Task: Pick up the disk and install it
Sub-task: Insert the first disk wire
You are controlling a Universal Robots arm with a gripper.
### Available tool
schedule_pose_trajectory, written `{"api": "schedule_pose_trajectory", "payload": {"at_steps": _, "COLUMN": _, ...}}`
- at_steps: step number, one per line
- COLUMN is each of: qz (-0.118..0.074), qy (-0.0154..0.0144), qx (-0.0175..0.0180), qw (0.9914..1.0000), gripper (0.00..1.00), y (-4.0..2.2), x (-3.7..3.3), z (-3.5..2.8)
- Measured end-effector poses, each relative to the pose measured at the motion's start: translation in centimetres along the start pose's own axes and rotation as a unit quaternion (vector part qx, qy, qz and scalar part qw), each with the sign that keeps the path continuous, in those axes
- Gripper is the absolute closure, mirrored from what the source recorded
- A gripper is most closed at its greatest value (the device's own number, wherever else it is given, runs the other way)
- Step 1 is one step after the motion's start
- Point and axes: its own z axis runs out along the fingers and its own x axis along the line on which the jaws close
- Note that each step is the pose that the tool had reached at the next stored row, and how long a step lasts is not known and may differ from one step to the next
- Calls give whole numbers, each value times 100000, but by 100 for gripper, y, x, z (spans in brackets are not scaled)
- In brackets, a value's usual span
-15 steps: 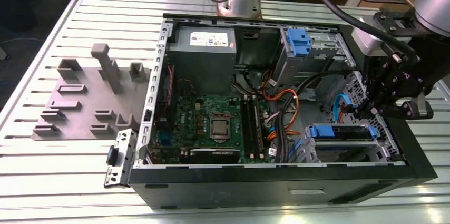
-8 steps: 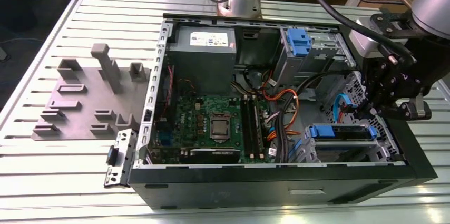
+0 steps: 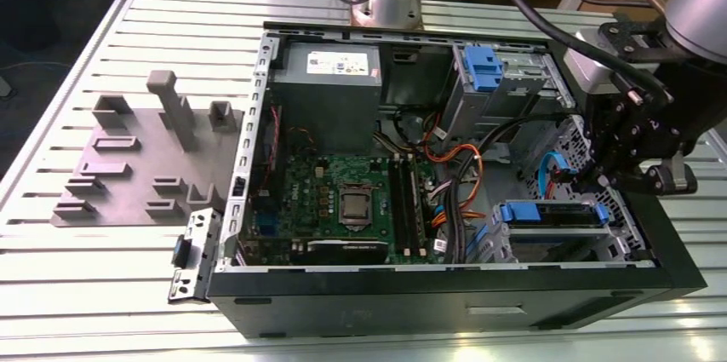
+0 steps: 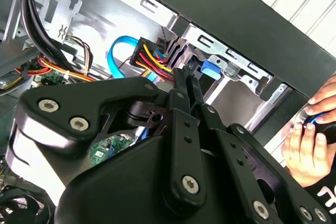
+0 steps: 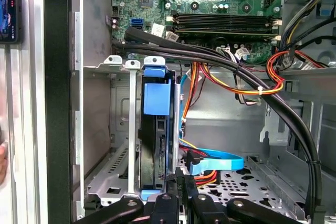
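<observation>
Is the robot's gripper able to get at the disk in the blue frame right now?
Probably yes. The gripper sits right at the disk, which stands on edge in its metal bay, and no cable crosses between them.

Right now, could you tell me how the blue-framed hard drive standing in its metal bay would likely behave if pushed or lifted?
The blue-framed hard drive looks rigid, probably dense for its size. Standing on edge inside the metal bay, it would likely slide rather than tip. The loose blue flat cable likely won't resist lifting.
</observation>
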Motion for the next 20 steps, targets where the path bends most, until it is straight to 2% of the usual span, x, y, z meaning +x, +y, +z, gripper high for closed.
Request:
{"api": "schedule_pose_trajectory", "payload": {"at_steps": 5, "qz": 8, "qy": 3, "qx": 100, "qw": 100000, "gripper": 84, "y": 6, "x": 37, "z": 7}}
{"api": "schedule_pose_trajectory", "payload": {"at_steps": 7, "qz": 6, "qy": 4, "qx": 364, "qw": 99999, "gripper": 84, "y": 19, "x": 46, "z": 7}}
{"api": "schedule_pose_trajectory", "payload": {"at_steps": 10, "qz": 17, "qy": 6, "qx": 956, "qw": 99995, "gripper": 84, "y": 52, "x": 52, "z": 5}}
{"api": "schedule_pose_trajectory", "payload": {"at_steps": 12, "qz": 22, "qy": 10, "qx": 1151, "qw": 99993, "gripper": 84, "y": 63, "x": 55, "z": 5}}
{"api": "schedule_pose_trajectory", "payload": {"at_steps": 16, "qz": 19, "qy": 7, "qx": 1304, "qw": 99992, "gripper": 84, "y": 70, "x": 83, "z": 10}}
{"api": "schedule_pose_trajectory", "payload": {"at_steps": 20, "qz": 22, "qy": 13, "qx": 1316, "qw": 99991, "gripper": 84, "y": 72, "x": 84, "z": 10}}
